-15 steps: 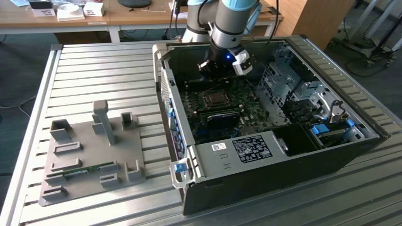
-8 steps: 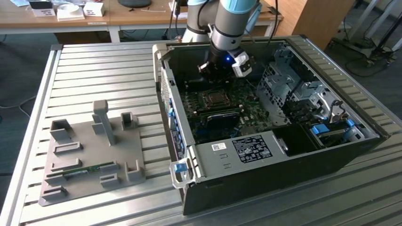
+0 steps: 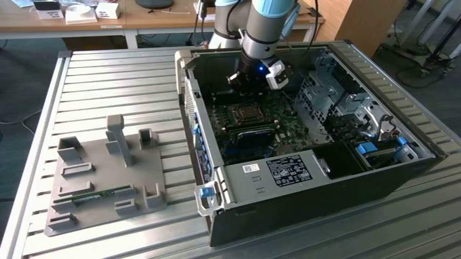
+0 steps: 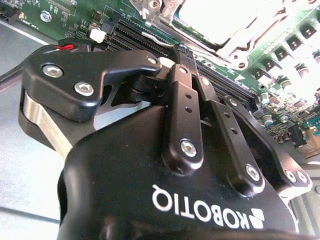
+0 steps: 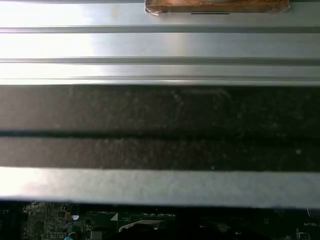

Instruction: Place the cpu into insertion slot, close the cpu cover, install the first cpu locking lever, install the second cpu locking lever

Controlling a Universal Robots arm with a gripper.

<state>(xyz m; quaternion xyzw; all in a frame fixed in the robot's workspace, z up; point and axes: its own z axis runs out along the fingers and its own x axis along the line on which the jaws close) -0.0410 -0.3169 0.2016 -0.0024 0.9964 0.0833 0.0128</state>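
Observation:
My gripper (image 3: 243, 87) hangs inside the open computer case, just beyond the insertion slot (image 3: 247, 112) on the green motherboard (image 3: 288, 127). In the second wrist view my black gripper (image 4: 173, 54) has its fingers pressed together with nothing visible between them, low over the long black memory slots (image 4: 145, 37). Past the fingertips, the bright silver cpu (image 4: 215, 15) lies in the socket. The silver cpu cover (image 4: 242, 42) lies flat around it as a frame. I cannot make out the locking levers.
The black case wall (image 5: 160, 125) rises close beside the arm, with slatted metal table (image 5: 160, 45) beyond it. A drive cage (image 3: 338, 102) fills the case's right side in the exterior view. A grey fixture plate (image 3: 108, 178) holding a green memory stick (image 3: 94, 194) lies on the table at that view's left.

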